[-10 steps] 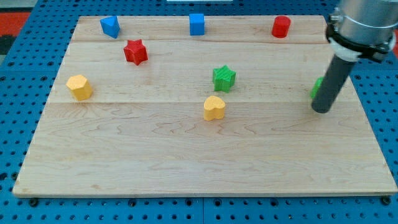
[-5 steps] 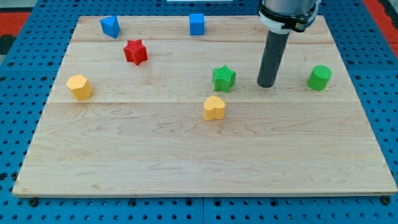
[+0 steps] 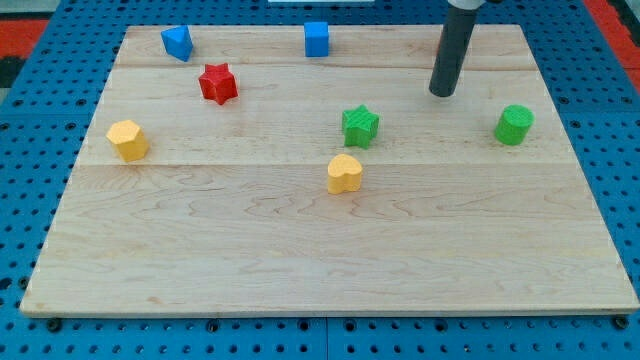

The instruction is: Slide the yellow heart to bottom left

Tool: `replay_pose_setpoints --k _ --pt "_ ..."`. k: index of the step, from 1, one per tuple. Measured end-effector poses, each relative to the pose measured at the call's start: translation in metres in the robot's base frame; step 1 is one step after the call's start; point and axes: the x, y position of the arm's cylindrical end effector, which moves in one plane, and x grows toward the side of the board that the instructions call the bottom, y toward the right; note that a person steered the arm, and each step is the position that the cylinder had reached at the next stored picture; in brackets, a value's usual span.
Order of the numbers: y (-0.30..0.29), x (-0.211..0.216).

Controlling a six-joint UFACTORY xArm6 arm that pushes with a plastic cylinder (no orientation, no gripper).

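Note:
The yellow heart (image 3: 345, 173) lies near the middle of the wooden board (image 3: 300, 260). My tip (image 3: 442, 93) stands at the view's upper right, well above and to the right of the heart. It touches no block. The green star (image 3: 360, 126) sits between the tip and the heart, just above the heart. The rod hides most of a red block at the view's top right.
A green cylinder (image 3: 514, 124) is at the view's right. A red star (image 3: 217, 83), a blue block (image 3: 177, 42) and a blue cube (image 3: 317, 38) lie along the view's top. A yellow hexagonal block (image 3: 128, 139) sits at the view's left.
My tip moved from the view's right edge beside the green cylinder leftward, then up toward the view's top. No block has moved.

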Motion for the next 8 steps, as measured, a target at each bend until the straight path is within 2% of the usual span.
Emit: replay_pose_setpoints --k 1,2,4,6,7,8 --pt "0.0 -0.017" --pt "-0.022 -0.018" --pt "-0.151 -0.006" --pt "-0.151 0.119" --pt "-0.151 0.14" --pt "-0.157 0.14"
